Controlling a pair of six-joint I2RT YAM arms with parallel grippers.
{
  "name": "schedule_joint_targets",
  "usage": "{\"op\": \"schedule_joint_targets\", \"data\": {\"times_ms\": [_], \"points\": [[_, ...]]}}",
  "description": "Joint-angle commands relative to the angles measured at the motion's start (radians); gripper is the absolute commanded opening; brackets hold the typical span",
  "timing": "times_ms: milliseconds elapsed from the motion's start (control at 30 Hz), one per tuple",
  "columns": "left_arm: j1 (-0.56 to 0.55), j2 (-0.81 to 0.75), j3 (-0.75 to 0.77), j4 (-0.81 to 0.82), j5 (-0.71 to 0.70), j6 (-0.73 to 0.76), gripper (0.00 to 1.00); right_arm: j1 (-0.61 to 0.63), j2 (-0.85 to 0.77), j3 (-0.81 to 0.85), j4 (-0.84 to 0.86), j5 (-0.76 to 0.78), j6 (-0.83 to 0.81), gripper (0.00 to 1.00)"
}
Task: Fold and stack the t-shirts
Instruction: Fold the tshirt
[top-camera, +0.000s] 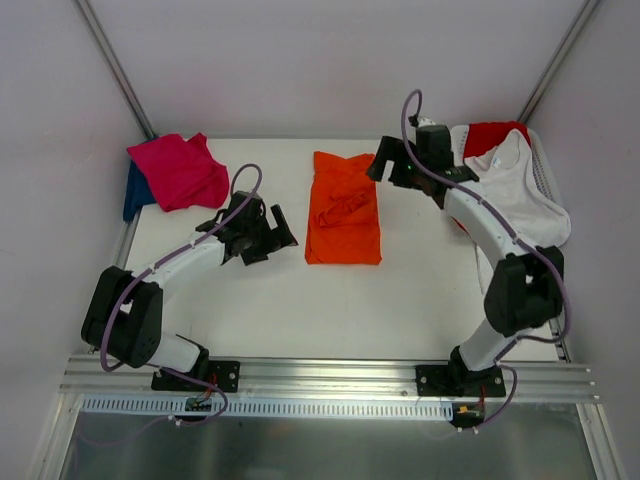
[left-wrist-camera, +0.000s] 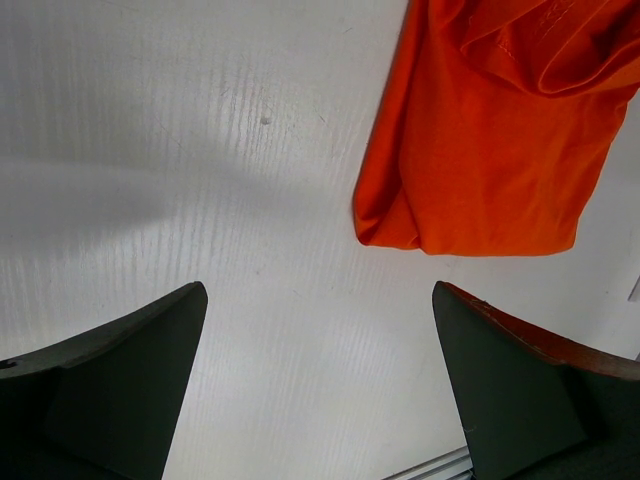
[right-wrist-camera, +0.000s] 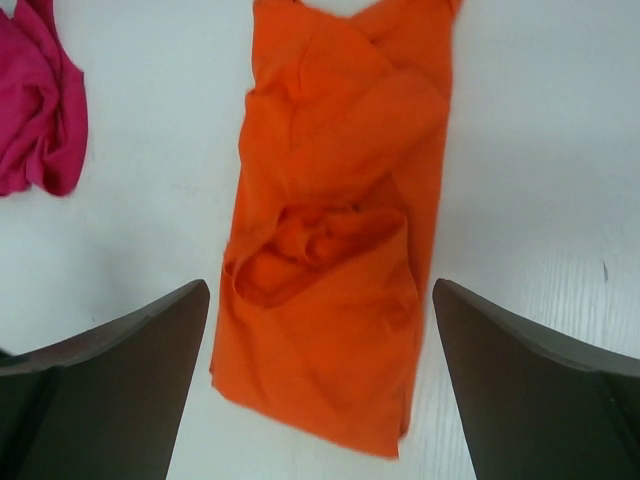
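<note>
Toward the far edge of the surface (top-camera: 400, 300), mid-width, lies the orange t-shirt (top-camera: 343, 208), a limp, light, rumpled strip; pinching its near corners looks safest. Left gripper (top-camera: 275, 232) and right gripper (top-camera: 377, 165) gape wide, empty.

**Shirts Half Seen**

A dark blue cloth t-shirt (top-camera: 133, 198) shows only as a sliver under the magenta-pink cloth t-shirt (top-camera: 180, 170). The white cloth t-shirt (top-camera: 515, 195) covers most of a red cloth t-shirt (top-camera: 492, 133) and of the white plastic basket (top-camera: 546, 168). The left wrist view cuts the bright orange cloth t-shirt (left-wrist-camera: 490, 130) at top and right.
</note>
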Motion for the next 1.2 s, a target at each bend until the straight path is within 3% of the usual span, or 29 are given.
{"op": "schedule_joint_targets", "data": {"times_ms": [0, 100, 267, 467, 733, 1167], "points": [[-0.006, -0.039, -0.014, 0.019, -0.022, -0.006, 0.98, -0.034, -0.215, -0.327, 0.206, -0.061, 0.056, 0.99], [-0.006, -0.066, -0.068, 0.113, -0.016, -0.078, 0.98, -0.042, -0.33, -0.545, 0.259, -0.087, 0.097, 0.99], [-0.004, -0.068, -0.236, 0.469, 0.079, -0.173, 0.97, -0.056, -0.414, -0.768, 0.337, -0.141, 0.157, 0.99], [-0.004, 0.1, -0.181, 0.506, 0.152, -0.195, 0.97, -0.064, -0.41, -0.928, 0.487, -0.245, 0.245, 0.99], [-0.007, 0.209, -0.186, 0.606, 0.2, -0.253, 0.95, -0.056, -0.281, -0.979, 0.618, -0.319, 0.328, 1.0], [-0.047, 0.331, -0.085, 0.614, 0.234, -0.278, 0.91, -0.005, -0.128, -0.91, 0.649, -0.322, 0.337, 1.0]]}}
